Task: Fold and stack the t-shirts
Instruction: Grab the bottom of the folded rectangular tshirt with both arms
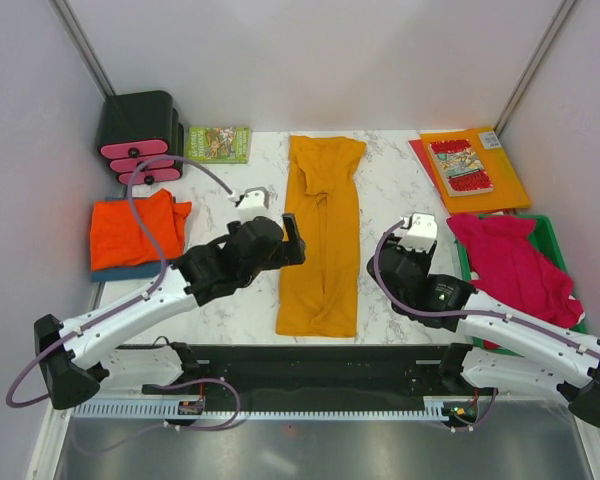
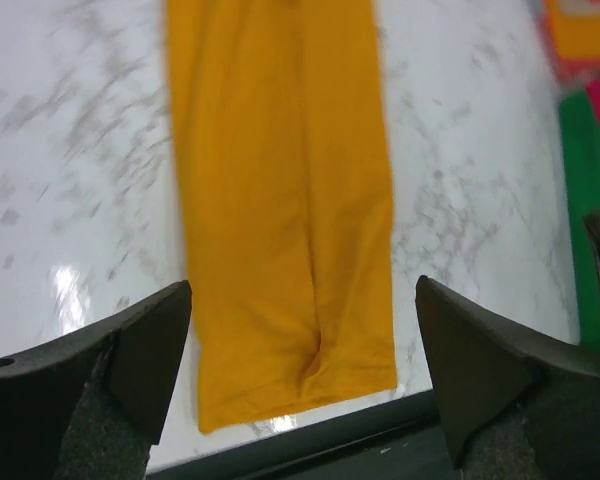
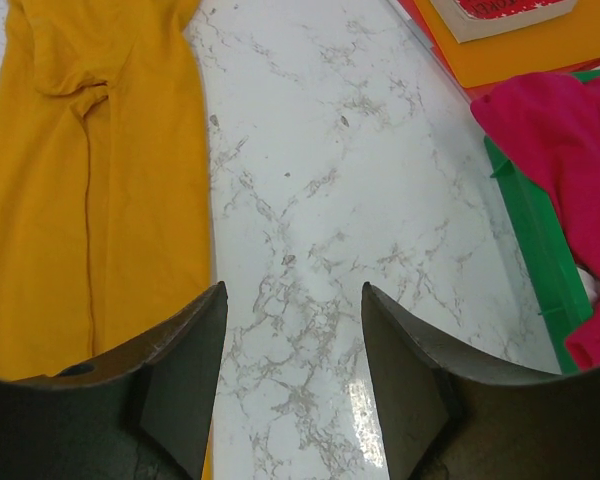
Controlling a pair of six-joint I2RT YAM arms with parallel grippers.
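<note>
Left tool (image 2: 302,288) gaped wide, empty, beside one mustard t-shirt (image 1: 322,240) stretched down the tabletop's (image 1: 400,200) middle; right tool (image 3: 292,290) open, empty too. One red-orange t-shirt (image 1: 135,230) sat atop one blue t-shirt (image 1: 113,272) at the left edge.

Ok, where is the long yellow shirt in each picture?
Top external: the mustard t-shirt lies in the middle of the picture, a long strip running from far to near.
Left wrist: it fills the centre, from the top edge down.
Right wrist: it runs down the left side.
Shared landmark: the green tray sits to the shirt's right in all three views.
</note>
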